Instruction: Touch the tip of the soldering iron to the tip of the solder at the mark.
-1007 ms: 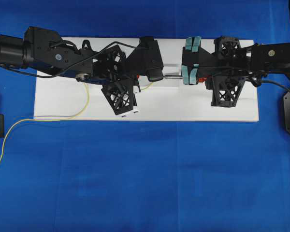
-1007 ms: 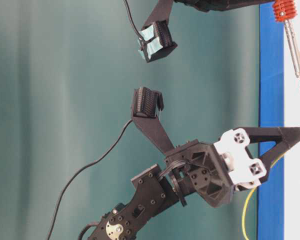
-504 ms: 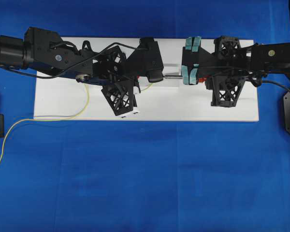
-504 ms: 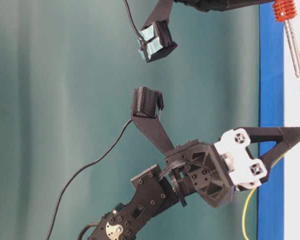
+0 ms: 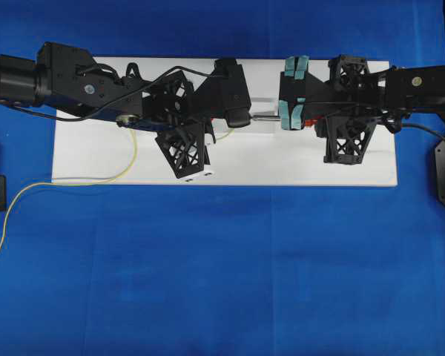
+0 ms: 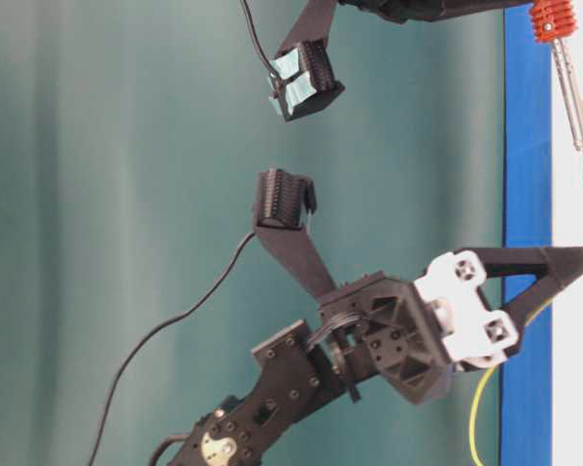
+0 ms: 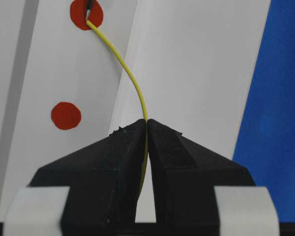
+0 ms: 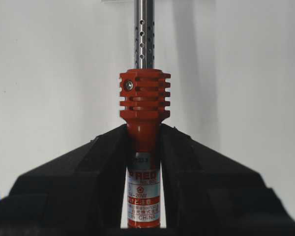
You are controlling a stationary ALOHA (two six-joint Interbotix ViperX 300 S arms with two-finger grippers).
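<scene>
White board on blue table. Left claw pinches solder; its tip sits on the upper red mark, iron tip touching it. Right claw clamps iron. Best move, likely: hold both arms steady, no pushing, so the wire doesn't bend off the mark.

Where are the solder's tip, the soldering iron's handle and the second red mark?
tip of the solder point(image 7: 89, 22), left wrist view: the wire's free end, on the upper red mark.
soldering iron point(image 8: 143, 105), right wrist view: its ribbed red handle.
second red mark point(image 7: 66, 115), left wrist view: the dot's centre.
</scene>
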